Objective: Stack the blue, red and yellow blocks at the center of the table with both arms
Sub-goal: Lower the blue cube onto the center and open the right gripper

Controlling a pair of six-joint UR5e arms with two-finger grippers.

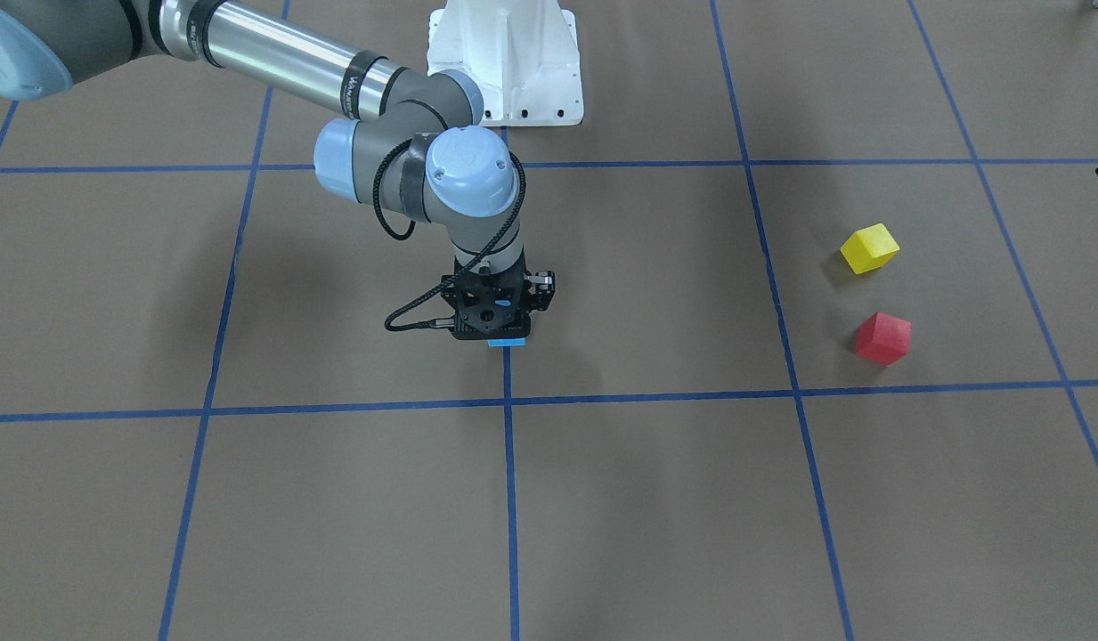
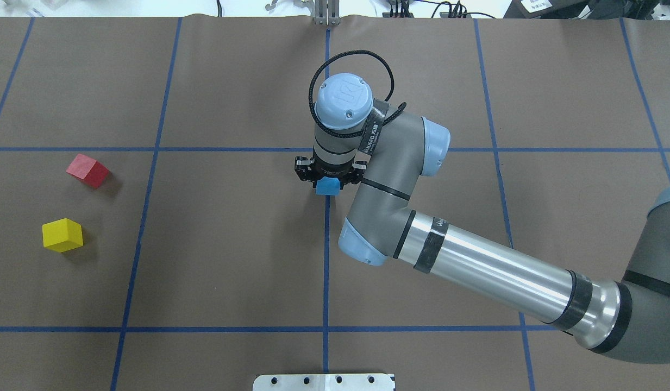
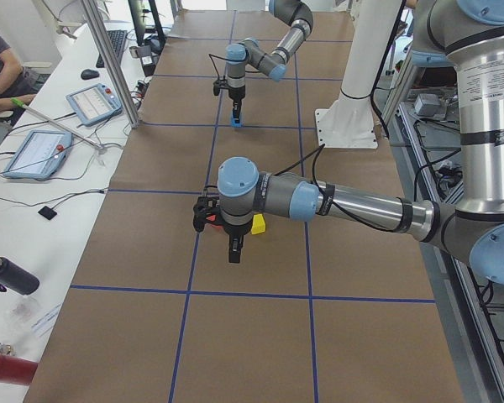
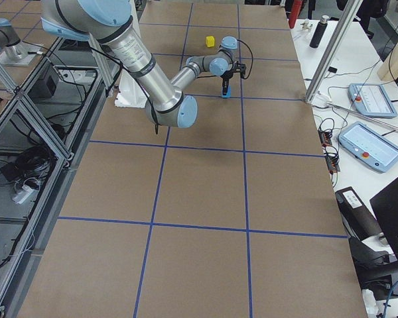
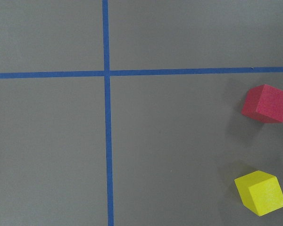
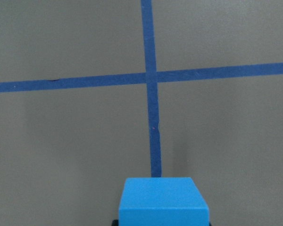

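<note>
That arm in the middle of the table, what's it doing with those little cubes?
The robot's right pincer grips the blue block, low over the tape line at the center of the table. The red block and yellow block sit apart on the robot's left side, not yet stacked. The left pincer hovers off to one side of them.

White side bench with two tablets and a black bottle; slanted aluminium post alongside.
</note>
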